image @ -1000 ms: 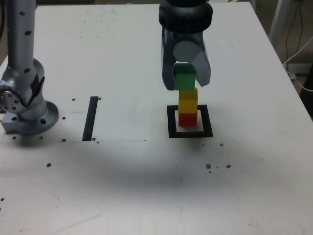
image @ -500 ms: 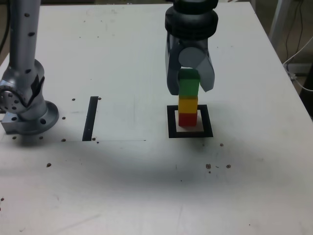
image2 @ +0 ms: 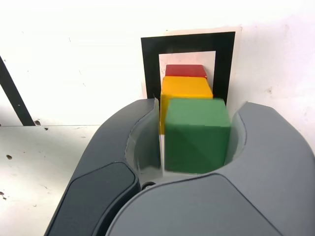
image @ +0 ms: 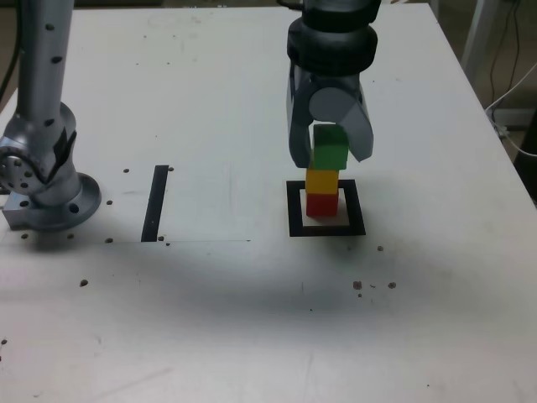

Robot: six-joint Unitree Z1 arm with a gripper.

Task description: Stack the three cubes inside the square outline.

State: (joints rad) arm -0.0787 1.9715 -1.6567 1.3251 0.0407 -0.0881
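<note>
The red cube (image: pixel 321 205) sits on the pale centre of the square outline (image: pixel 294 210), and the yellow cube (image: pixel 321 180) rests on top of it. On the yellow one stands the green cube (image: pixel 331 150), shifted slightly toward the exterior view's right. My gripper (image: pixel 331 151) is opening around the green cube, one dark jaw on each side. The wrist view looks down on the green cube (image2: pixel 197 135) between the jaws of my gripper (image2: pixel 196 140). The edges of the yellow cube (image2: pixel 187 87) and red cube (image2: pixel 185 71) show beyond it, inside the square outline (image2: pixel 149 64).
A straight black strip (image: pixel 156 202) lies on the white table at the exterior view's left of the outline. The arm's grey base (image: pixel 40 180) stands at that view's far left. Cables (image: pixel 516 101) hang off the table's right edge.
My gripper stayed at the same height with the green cube, and drifted slightly toward the exterior view's right. The red and yellow cubes did not move.
</note>
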